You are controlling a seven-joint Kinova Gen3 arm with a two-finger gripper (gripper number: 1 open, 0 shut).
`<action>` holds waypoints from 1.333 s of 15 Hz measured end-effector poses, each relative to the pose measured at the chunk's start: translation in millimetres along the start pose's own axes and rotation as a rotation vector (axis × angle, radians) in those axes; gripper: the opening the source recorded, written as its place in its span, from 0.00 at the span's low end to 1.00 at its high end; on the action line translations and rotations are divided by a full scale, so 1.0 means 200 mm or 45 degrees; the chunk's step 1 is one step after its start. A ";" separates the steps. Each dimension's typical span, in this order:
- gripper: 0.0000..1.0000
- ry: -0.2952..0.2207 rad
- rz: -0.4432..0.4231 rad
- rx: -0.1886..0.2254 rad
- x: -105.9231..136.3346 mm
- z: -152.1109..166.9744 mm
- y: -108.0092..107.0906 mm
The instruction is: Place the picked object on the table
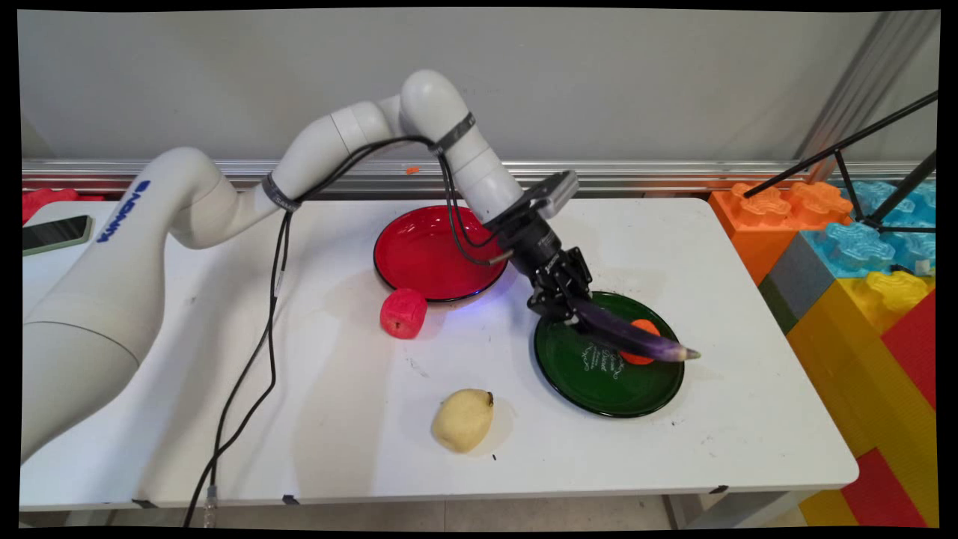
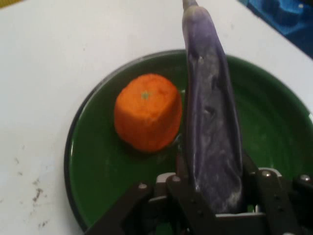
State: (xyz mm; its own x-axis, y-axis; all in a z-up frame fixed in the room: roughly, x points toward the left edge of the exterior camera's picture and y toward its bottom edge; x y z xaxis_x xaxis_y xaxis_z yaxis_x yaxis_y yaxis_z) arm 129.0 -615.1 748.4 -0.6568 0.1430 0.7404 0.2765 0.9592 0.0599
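— Between the fingers of the gripper [image 1: 572, 313], what is there?

— A long purple eggplant [image 1: 636, 338], clamped at its thick end. It juts out past the fingers, tip slanting down and away from the arm, over the green plate [image 1: 591, 382]. From the main view I cannot tell whether it touches the plate.

— Anything else just under the gripper?

— An orange fruit [image 2: 146, 111] sits on the green plate right beside the eggplant; in the hand view the two look touching or nearly so.

— Any writing?

— Pale script is printed on the green plate below the gripper, too small to read. Blue KINOVA lettering runs along the arm's big white link.

— How is the arm posed?

— It reaches in from the left, elbow raised, forearm sloping down toward the plate, wrist tilted.

— Farther out?

— Behind the gripper, toward the arm, a red plate [image 1: 426, 251]; beside that a red fruit [image 1: 403, 313]. A yellowish pear [image 1: 462, 419] lies on the white table [image 1: 748, 442], well apart. A phone [image 1: 54, 233] rests far back by the arm's base.
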 end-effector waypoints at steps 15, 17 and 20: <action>0.00 -0.026 -0.231 -0.001 0.15 -0.54 0.47; 0.00 -0.059 -0.262 0.012 0.10 -0.62 0.54; 0.00 -0.115 -0.306 0.021 0.02 -0.73 0.64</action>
State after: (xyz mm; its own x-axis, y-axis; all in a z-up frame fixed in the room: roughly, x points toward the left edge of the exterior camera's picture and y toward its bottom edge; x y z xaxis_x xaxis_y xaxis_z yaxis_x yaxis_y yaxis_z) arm 264.1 -526.4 856.2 -0.7622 -0.0691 0.6436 0.0940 0.9719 0.2157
